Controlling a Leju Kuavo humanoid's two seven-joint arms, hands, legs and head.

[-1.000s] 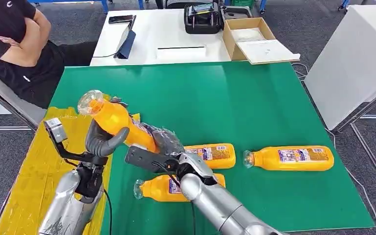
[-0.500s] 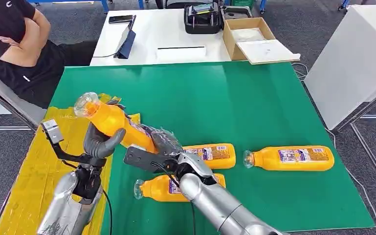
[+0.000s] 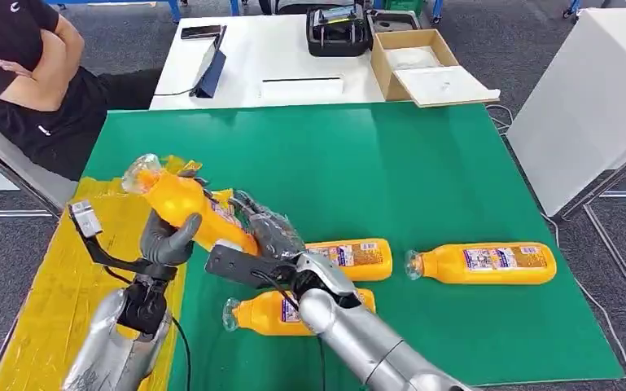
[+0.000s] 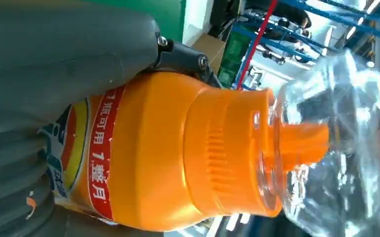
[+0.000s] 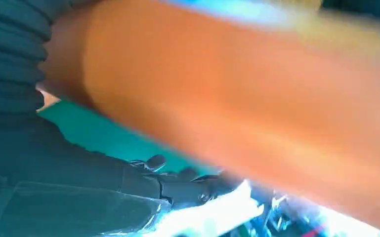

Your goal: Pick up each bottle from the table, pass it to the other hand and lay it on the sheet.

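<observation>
Handover of one bottle (image 3: 186, 205) above the near-left part of the green table (image 3: 391, 163), at the edge of the yellow sheet (image 3: 53, 269). The bottle is held off the table, tilted, its clear cap end raised and pointing away from the robot, its base end lower and toward the right hand (image 3: 267, 232). The left hand (image 3: 167, 238) grips the bottle's middle from below, thumb curled up against the orange body; in the left wrist view the grey thumb (image 4: 54, 59) and the ribbed cover press the labelled body just behind the orange shoulder. The right hand lies at the bottle's base end with its fingers partly spread along it; the blurred right wrist view leaves it uncertain whether those fingers grip or merely touch. To do the step well, the left hand should be judged to bear the whole weight before the right lets go, and the right should draw back along the bottle's axis so as not to twist it. Three more bottles (image 3: 464, 265) lie on their sides on the table, to the right of the sheet.
</observation>
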